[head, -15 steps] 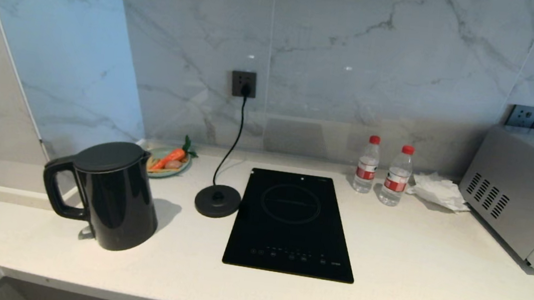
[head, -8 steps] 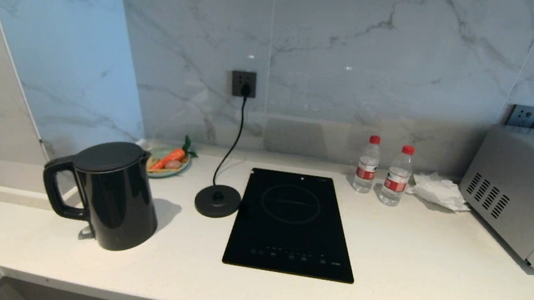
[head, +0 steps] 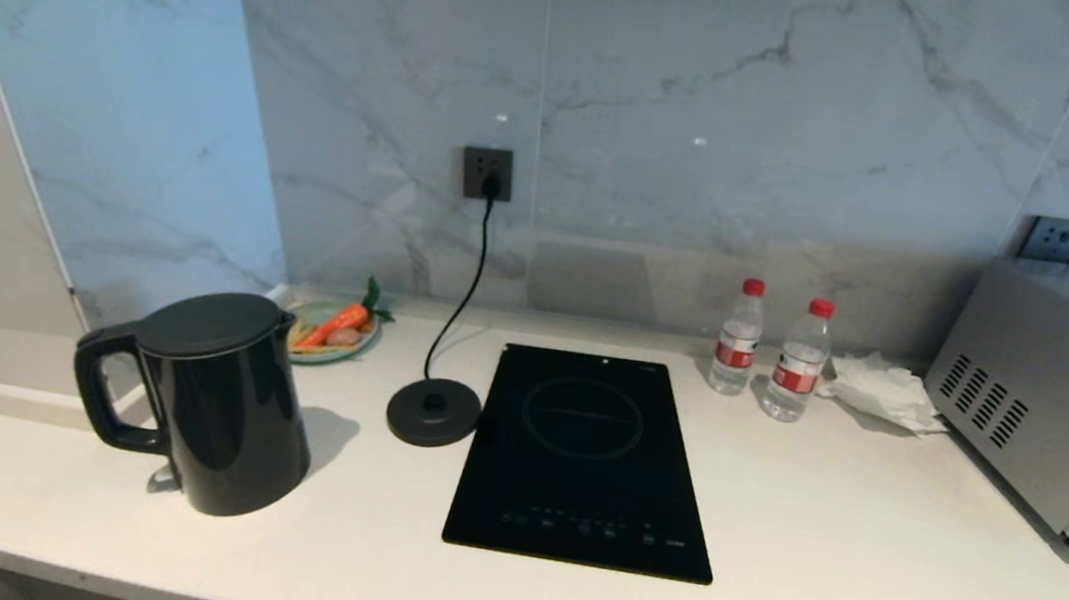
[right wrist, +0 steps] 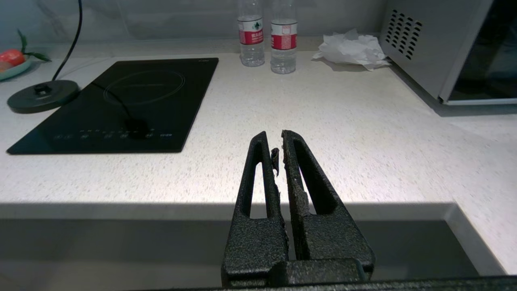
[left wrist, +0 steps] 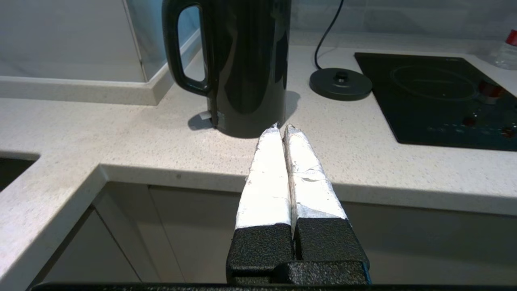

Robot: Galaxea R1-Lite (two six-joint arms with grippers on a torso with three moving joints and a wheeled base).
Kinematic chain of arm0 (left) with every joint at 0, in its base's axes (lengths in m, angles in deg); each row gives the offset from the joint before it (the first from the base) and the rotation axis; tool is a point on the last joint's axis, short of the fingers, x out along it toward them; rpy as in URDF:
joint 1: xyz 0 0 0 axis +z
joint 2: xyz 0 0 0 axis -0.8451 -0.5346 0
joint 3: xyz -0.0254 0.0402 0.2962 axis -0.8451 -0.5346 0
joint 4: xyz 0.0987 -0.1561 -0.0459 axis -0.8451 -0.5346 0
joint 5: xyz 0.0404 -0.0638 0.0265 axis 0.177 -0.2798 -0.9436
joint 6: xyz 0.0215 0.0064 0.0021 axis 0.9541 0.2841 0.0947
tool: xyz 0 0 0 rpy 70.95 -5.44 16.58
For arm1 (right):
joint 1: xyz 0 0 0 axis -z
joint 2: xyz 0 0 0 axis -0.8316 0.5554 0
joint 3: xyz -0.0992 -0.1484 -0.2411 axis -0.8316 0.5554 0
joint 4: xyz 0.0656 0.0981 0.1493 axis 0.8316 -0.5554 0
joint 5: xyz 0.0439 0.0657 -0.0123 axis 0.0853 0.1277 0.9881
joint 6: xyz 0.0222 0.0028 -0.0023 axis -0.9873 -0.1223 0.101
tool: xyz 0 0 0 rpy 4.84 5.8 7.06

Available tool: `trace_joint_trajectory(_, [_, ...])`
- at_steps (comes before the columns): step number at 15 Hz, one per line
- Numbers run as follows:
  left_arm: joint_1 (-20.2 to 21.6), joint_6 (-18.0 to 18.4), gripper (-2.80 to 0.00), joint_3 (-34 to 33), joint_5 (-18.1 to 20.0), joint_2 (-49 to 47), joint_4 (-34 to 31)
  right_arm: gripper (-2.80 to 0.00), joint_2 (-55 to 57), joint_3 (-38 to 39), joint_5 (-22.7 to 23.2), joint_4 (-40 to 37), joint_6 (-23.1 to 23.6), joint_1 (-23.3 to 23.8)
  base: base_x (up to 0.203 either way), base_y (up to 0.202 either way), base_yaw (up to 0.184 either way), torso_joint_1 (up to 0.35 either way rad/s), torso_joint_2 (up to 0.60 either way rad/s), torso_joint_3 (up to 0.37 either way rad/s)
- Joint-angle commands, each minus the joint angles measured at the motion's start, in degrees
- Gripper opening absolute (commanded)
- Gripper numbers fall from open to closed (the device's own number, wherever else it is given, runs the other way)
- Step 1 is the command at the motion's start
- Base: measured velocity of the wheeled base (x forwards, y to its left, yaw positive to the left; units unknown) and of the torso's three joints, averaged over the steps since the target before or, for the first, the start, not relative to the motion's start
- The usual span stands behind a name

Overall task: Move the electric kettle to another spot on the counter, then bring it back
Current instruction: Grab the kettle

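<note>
The electric kettle [head: 221, 405], a tall glossy black jug with a flat lid, stands upright on the white speckled counter [head: 865, 579] at the left, with its loop handle facing left. It sits off its round corded base [head: 433, 411]. Neither arm shows in the head view. In the left wrist view my left gripper [left wrist: 282, 127] is shut and empty, hanging before the counter's front edge, a short way from the kettle [left wrist: 246, 68]. My right gripper [right wrist: 272, 135] is shut on nothing, over the counter edge [right wrist: 323, 121] to the right of the hob.
A black glass hob [head: 587, 457] lies mid-counter. Behind it to the right stand two water bottles [head: 738, 336], a crumpled tissue [head: 881, 392] and a grey microwave [head: 1058, 390]. A plate with a carrot [head: 335, 328] sits behind the kettle. A dark sink opening [left wrist: 12, 173] lies far left.
The whole head view has shifted slightly, so the camera has moved. The kettle and the other things keep their places on the counter.
</note>
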Motion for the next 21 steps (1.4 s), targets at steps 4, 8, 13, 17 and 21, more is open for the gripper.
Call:
trace_joint_trajectory(4, [0.0, 0.0, -2.8, -0.1, 0.0, 0.0, 0.0, -2.8, 0.0, 0.0, 0.0, 0.1, 0.0, 0.0, 0.196, 0.0, 0.002, 0.009, 0.0, 0.0])
trace_joint_trajectory(8, [0.0, 0.0, -2.8, -0.1, 0.0, 0.0, 0.0, -2.8, 0.0, 0.0, 0.0, 0.0, 0.0, 0.0, 0.083, 0.0, 0.001, 0.002, 0.0, 0.001])
trace_joint_trajectory(13, [0.0, 0.0, -2.8, -0.1, 0.0, 0.0, 0.0, -2.8, 0.0, 0.0, 0.0, 0.1, 0.0, 0.0, 0.0, 0.0, 0.0, 0.0, 0.0, 0.0])
trace_joint_trajectory(17, [0.0, 0.1, -2.8, -0.1, 0.0, 0.0, 0.0, -2.8, 0.0, 0.0, 0.0, 0.0, 0.0, 0.1, 0.0, 0.0, 0.0, 0.0, 0.0, 0.0])
trace_joint_trajectory(21, [0.1, -0.3, -2.8, 4.4, -0.2, -0.4, -0.2, -2.8, 0.0, 0.0, 0.0, 0.0, 0.0, 0.1, 0.0, 0.0, 0.0, 0.0, 0.0, 0.0])
